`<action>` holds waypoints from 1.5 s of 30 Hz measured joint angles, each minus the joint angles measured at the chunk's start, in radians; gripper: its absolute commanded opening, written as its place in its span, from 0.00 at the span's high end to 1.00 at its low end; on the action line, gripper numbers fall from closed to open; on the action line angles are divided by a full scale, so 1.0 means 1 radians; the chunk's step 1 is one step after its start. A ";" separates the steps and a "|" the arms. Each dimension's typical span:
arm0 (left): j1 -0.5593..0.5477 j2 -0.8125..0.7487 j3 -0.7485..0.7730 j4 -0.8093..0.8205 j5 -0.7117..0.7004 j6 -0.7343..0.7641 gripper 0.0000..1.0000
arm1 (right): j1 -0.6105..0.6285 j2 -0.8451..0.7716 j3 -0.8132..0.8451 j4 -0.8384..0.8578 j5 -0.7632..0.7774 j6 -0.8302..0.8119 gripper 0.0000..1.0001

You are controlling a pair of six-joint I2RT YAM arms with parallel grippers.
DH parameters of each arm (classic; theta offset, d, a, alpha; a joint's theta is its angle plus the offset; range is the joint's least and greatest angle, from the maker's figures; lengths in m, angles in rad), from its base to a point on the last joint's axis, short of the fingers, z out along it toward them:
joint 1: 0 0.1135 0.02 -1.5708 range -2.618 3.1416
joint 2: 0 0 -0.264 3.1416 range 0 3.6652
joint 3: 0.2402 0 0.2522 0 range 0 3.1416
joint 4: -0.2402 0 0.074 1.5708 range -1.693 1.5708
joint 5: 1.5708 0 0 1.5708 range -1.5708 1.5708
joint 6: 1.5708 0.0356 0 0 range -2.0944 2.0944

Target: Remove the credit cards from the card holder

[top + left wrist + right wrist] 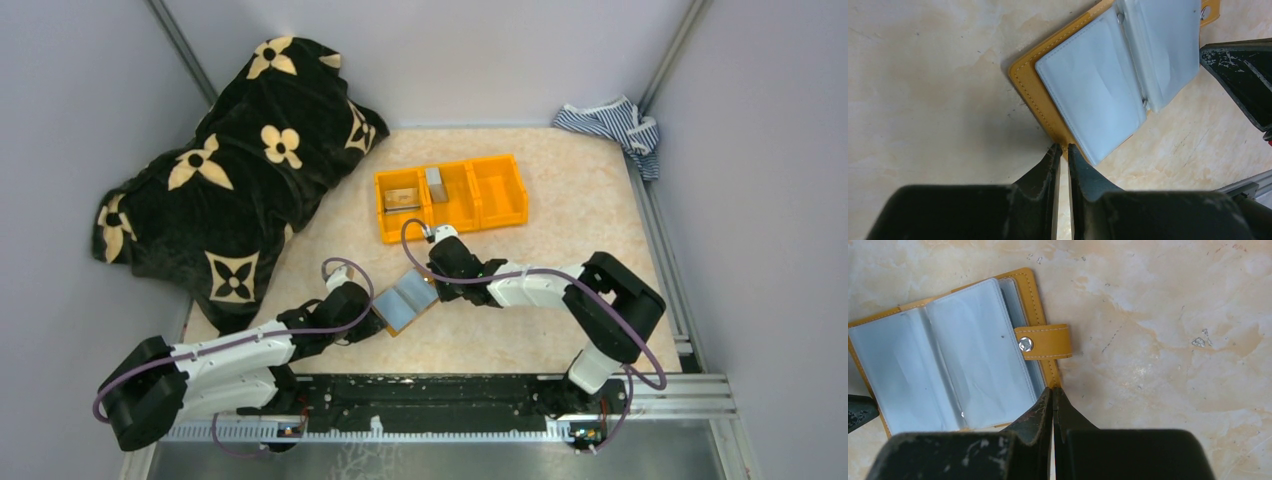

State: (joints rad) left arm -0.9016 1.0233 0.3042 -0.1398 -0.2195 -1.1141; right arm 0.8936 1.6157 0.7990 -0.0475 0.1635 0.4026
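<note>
The card holder lies open on the table between my two arms, orange-tan cover down and clear grey-blue sleeves up. Its snap tab sticks out on the right side in the right wrist view. My left gripper pinches the holder's near corner edge. My right gripper is shut, its tips resting on the orange border just below the tab. I make out no credit cards in the sleeves. Two flat card-like pieces lie in the orange bin.
An orange three-compartment bin stands behind the holder. A black blanket with cream flowers covers the back left. A striped cloth sits in the back right corner. A metal rail runs along the near edge.
</note>
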 measured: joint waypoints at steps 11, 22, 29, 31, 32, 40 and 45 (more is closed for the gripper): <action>0.000 0.010 0.005 0.000 -0.007 0.001 0.83 | 0.013 0.003 0.002 0.005 -0.030 -0.002 1.00; 0.000 0.009 0.008 -0.004 -0.010 0.005 0.83 | 0.094 0.003 0.028 -0.057 0.010 -0.013 1.00; 0.000 0.007 0.008 -0.006 -0.012 0.008 0.83 | 0.108 -0.007 0.040 -0.071 0.008 -0.009 1.00; 0.000 0.007 0.008 -0.005 -0.012 0.008 0.84 | 0.109 -0.019 0.041 -0.072 0.007 -0.008 1.00; 0.000 0.007 0.007 -0.003 -0.013 0.008 0.84 | 0.110 -0.024 0.041 -0.073 0.007 -0.008 1.00; 0.000 0.014 0.007 0.008 -0.012 0.010 0.84 | 0.122 -0.047 0.054 -0.069 -0.012 0.002 1.00; 0.000 0.022 0.007 0.019 -0.012 0.011 0.84 | 0.124 -0.053 0.055 -0.069 -0.015 0.003 1.00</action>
State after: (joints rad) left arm -0.9016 1.0451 0.3115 -0.1211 -0.2317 -1.1027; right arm 1.0180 1.5627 0.8536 -0.1162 0.1482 0.4061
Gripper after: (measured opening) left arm 0.165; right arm 0.005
